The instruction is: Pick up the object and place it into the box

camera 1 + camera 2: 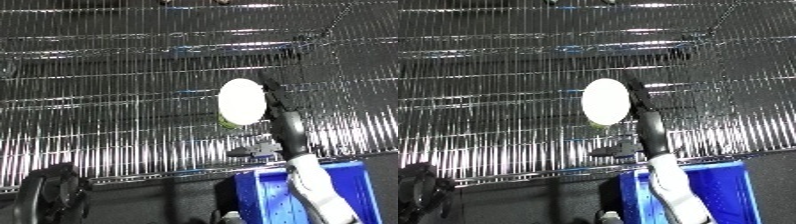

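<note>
A round container with a white top (pixel 242 101) and a greenish body lies on the wire shelf (pixel 107 115), near the middle. My right hand (pixel 286 125) reaches up from the lower right. Its fingers (pixel 272 92) lie straight along the container's right side, touching it. The thumb (pixel 242 152) sticks out to the left below the container, apart from it. The blue bin (pixel 351 175) sits under my right forearm at the lower right edge. My left hand (pixel 51 194) is a dark shape low at the bottom left, far from the container.
Wire racks fill the whole upper view, with a higher shelf rail (pixel 204 47) behind. The shelf's front edge (pixel 133 177) runs across just above the bin. Below it is dark floor.
</note>
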You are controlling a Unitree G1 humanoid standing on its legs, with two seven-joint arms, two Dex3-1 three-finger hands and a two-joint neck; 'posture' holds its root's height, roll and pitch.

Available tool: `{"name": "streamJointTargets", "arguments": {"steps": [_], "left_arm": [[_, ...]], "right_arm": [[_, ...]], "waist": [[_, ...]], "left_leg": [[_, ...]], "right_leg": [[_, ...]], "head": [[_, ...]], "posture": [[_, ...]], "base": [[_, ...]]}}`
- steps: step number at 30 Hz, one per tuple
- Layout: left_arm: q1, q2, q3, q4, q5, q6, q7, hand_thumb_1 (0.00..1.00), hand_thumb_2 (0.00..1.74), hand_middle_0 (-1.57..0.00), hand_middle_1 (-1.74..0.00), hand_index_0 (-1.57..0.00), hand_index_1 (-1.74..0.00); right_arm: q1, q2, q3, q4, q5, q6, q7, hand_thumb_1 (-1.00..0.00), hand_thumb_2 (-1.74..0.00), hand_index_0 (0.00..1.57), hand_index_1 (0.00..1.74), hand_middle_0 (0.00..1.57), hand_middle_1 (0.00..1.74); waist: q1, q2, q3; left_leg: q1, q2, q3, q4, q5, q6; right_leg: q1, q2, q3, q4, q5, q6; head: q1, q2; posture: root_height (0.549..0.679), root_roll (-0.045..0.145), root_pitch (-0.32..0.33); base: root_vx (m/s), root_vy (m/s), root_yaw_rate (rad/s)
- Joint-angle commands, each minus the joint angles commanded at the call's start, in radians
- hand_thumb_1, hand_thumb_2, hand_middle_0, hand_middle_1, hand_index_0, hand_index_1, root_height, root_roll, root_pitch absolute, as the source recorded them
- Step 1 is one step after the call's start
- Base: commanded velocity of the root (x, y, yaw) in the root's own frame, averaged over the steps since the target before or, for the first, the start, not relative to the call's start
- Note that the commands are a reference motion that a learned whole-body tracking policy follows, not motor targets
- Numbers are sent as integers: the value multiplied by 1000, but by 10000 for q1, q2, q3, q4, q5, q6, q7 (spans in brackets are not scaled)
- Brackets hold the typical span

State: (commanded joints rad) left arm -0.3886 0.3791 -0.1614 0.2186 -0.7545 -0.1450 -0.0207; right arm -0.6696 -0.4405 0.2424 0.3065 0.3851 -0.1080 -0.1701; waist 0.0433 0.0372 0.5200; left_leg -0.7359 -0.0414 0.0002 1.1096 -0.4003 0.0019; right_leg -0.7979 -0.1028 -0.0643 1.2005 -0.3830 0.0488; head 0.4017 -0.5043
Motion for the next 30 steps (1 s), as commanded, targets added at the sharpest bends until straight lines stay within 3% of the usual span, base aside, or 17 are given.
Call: {"name": "streamJointTargets", "arguments": {"steps": [2,3,4,5,6,14,16,26,30], "left_arm": [[-31,1,-22,-5,1,-3,31,1000,1740,-1570,-1740,-1570,-1740],[-31,1,-22,-5,1,-3,31,1000,1740,-1570,-1740,-1570,-1740],[-61,10,-43,-1,-25,-10,58,1000,1740,-1570,-1740,-1570,-1740],[-61,10,-43,-1,-25,-10,58,1000,1740,-1570,-1740,-1570,-1740],[-93,21,-59,5,-62,-9,68,1000,1740,-1570,-1740,-1570,-1740],[-142,27,-136,-5,-152,47,86,1000,1740,-1570,-1740,-1570,-1740],[-132,25,-139,1,-149,46,66,1000,1740,-1570,-1740,-1570,-1740],[205,82,11,-6,-166,9,-138,1000,1740,-1570,-1740,-1570,-1740],[731,144,129,-255,-208,-185,-148,1000,1740,-1570,-1740,-1570,-1740]], "right_arm": [[-137,-20,65,164,104,30,71,-150,-261,235,261,235,261],[-137,-20,65,164,104,30,71,-150,-261,235,261,235,261],[-261,-36,132,334,188,38,136,-250,-435,393,435,393,435],[-261,-36,132,334,188,38,136,-250,-435,393,435,393,435],[-392,-42,205,518,237,32,215,-350,-609,549,609,549,609],[-679,-100,329,985,310,-13,372,-750,-1305,1178,1305,1178,1305],[-687,-99,323,1028,318,-24,342,-800,-1392,1256,1392,1256,1392],[-286,-88,49,755,418,-290,-114,-800,-1392,1256,1392,1256,1392],[671,21,-304,-393,94,-580,-456,-800,-1392,1256,1392,1256,1392]], "waist": [[25,17,0],[25,17,0],[49,35,0],[49,35,0],[81,58,0],[134,111,0],[139,113,0],[88,58,0],[-86,-12,0]], "left_leg": [[-52,-10,-4,28,9,5],[-52,-10,-4,28,9,5],[-96,-19,-8,53,15,8],[-96,-19,-8,53,15,8],[-122,-29,-12,61,16,13],[-163,-88,-11,26,29,43],[-151,-90,-12,15,26,50],[421,-52,-40,-389,36,79],[834,-20,-38,-780,44,102]], "right_leg": [[-40,2,-12,20,-3,-21],[-40,2,-12,20,-3,-21],[-74,7,-19,44,-12,-41],[-74,7,-19,44,-12,-41],[-96,7,-28,60,-28,-61],[-137,52,-45,50,-33,-114],[-127,62,-47,40,-33,-114],[398,122,-36,-362,37,-112],[767,243,52,-696,74,-73]], "head": [[86,16],[86,16],[220,71],[220,71],[308,96],[451,207],[471,235],[367,61],[255,27]], "posture": [[566,43,31],[566,43,31],[566,44,33],[566,44,33],[565,45,34],[566,46,40],[566,45,40],[576,44,27],[583,43,23]], "base": [[-7,3,36],[-7,5,36],[-7,9,44],[-7,9,44],[-7,11,53],[-12,7,39],[-19,-2,27],[-4,-7,-21],[-1,2,-107]]}}
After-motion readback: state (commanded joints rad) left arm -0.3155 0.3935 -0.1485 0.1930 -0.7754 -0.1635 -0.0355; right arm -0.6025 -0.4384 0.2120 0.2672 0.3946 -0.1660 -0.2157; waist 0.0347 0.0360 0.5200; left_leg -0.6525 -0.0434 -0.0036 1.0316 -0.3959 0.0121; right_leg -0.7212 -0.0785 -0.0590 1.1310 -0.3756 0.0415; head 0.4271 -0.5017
